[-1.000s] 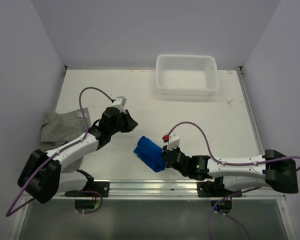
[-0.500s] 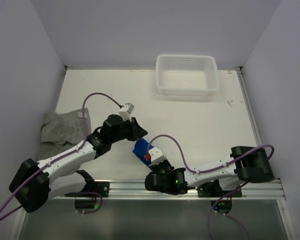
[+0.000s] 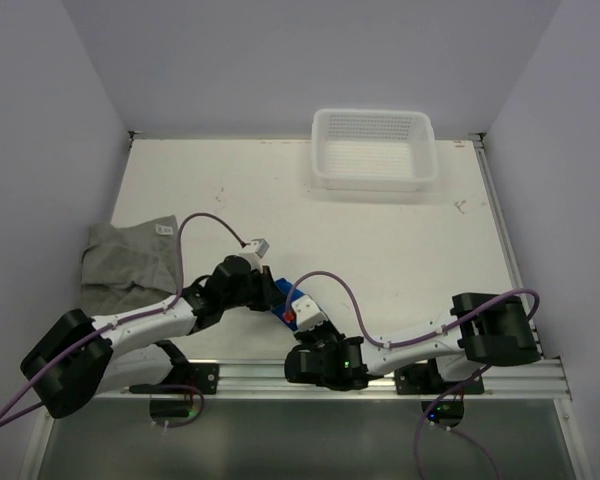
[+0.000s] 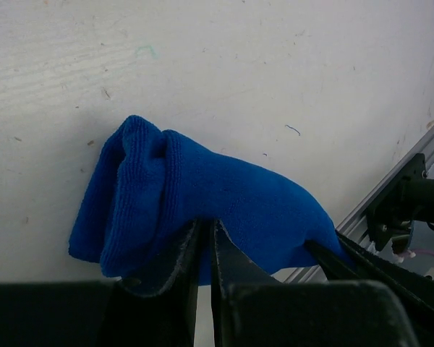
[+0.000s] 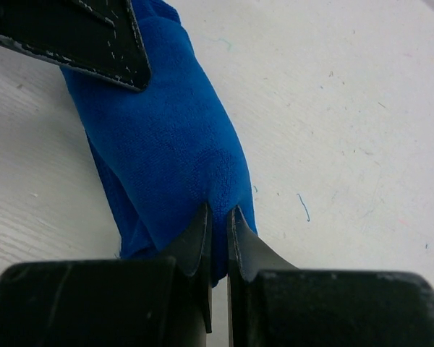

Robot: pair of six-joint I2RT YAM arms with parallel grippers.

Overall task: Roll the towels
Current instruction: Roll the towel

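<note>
Top external view first: the blue towel [image 3: 278, 305] sits bunched at the near edge of the table [image 3: 400, 250], wedged between both arms. The grey towel [image 3: 125, 262] lies flat and loose, well apart at the far left. The white basket [image 3: 372, 183] waits at the back.

Over to the wrist cameras. The left gripper [image 4: 206, 225] has its jaws drawn almost together, tips right at the blue bundle, nipping no fold. The right gripper [image 5: 218, 214] is at the other end: jaws narrow, pinched on the cloth's near tip.

Now, this is terry cloth: light, soft, no stiffness at all, so it looks set to sag and unwind wherever it isn't pinned. Its nap should give the fingers good bite, so slipping looks unlikely. The bundle reads as a loose roll, layered at one end. Best hold, I'd say, is at the two ends of the roll, catching every layer rather than only the outer flap.
</note>
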